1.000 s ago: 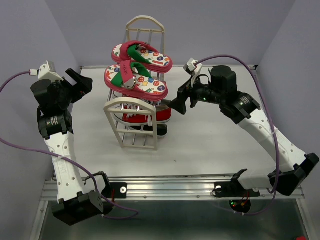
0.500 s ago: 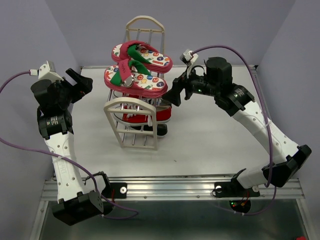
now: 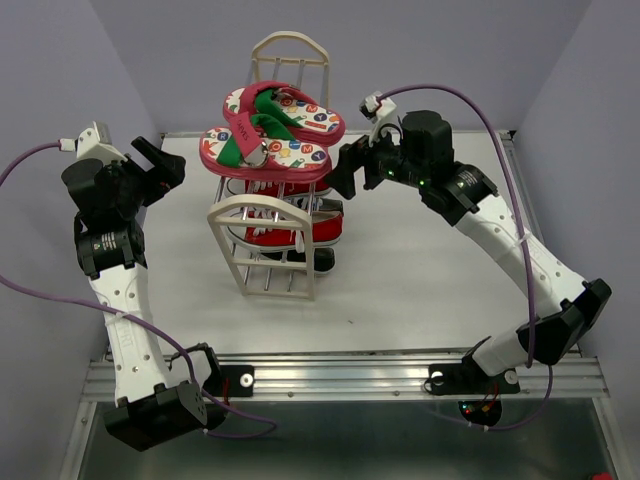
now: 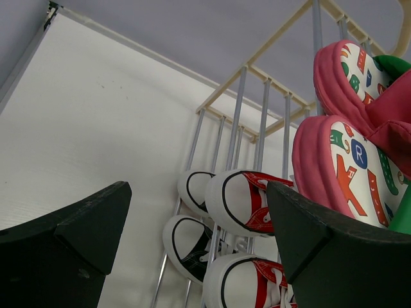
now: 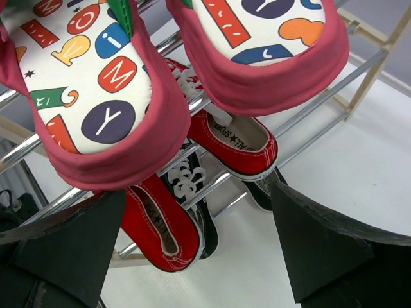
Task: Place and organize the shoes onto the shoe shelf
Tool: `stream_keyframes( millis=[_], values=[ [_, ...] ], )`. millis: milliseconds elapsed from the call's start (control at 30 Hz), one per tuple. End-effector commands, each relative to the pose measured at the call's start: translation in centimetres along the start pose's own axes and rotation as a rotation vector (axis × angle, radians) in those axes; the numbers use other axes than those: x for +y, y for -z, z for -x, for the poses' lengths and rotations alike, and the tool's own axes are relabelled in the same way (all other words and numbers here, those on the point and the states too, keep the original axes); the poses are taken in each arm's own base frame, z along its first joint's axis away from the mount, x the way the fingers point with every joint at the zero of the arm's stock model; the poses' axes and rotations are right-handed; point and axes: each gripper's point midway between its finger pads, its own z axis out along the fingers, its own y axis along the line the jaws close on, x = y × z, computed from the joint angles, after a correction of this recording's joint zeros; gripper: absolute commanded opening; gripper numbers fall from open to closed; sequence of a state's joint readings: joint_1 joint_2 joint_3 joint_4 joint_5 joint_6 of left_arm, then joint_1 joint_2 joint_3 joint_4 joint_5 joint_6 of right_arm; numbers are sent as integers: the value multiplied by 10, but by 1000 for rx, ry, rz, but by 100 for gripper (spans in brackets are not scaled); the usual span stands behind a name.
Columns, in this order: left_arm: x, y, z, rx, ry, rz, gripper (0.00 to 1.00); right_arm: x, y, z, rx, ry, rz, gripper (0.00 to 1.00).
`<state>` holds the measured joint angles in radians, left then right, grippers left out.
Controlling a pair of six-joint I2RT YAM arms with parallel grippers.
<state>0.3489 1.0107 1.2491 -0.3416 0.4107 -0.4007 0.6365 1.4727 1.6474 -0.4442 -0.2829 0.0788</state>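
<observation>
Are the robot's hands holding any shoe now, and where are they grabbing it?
No, nothing is held. The left gripper and right gripper are both open; the right one is near the heels of the flip-flops on the shelf.

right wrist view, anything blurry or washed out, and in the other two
Right wrist: flip-flops and red sneakers sharp, its dark fingers at the bottom corners soft. Left wrist: the table is bright, nearly washed out, the fingers plain black. Top external: even light, no glare, the shoe shelf in focus.
</observation>
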Motion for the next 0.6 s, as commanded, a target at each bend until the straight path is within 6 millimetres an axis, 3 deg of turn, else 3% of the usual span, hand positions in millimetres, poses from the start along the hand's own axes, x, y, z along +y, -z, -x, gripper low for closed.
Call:
stream_keyframes(
  millis=[0,200,233,333,367,400,567],
  values=[
    [-8,8,13,-52,-40,-25,99,1,5,35,-103,8,-32,100],
    [-9,10,14,-59,-45,-24,99,-6,17,24,-92,-6,-84,100],
    [-8,11,14,-60,-45,-22,99,-13,18,13,-76,-13,-121,100],
    [-8,11,13,-59,-43,-22,99,-18,40,14,-105,-19,-184,100],
    [-9,12,15,-61,-44,-23,99,-27,44,5,-95,-28,-232,100],
    [-9,12,15,-64,-47,-19,99,-27,55,10,-122,-32,-255,100],
    [-6,11,16,-65,-46,-3,99,-59,76,-4,-115,-55,-455,100]
  ],
)
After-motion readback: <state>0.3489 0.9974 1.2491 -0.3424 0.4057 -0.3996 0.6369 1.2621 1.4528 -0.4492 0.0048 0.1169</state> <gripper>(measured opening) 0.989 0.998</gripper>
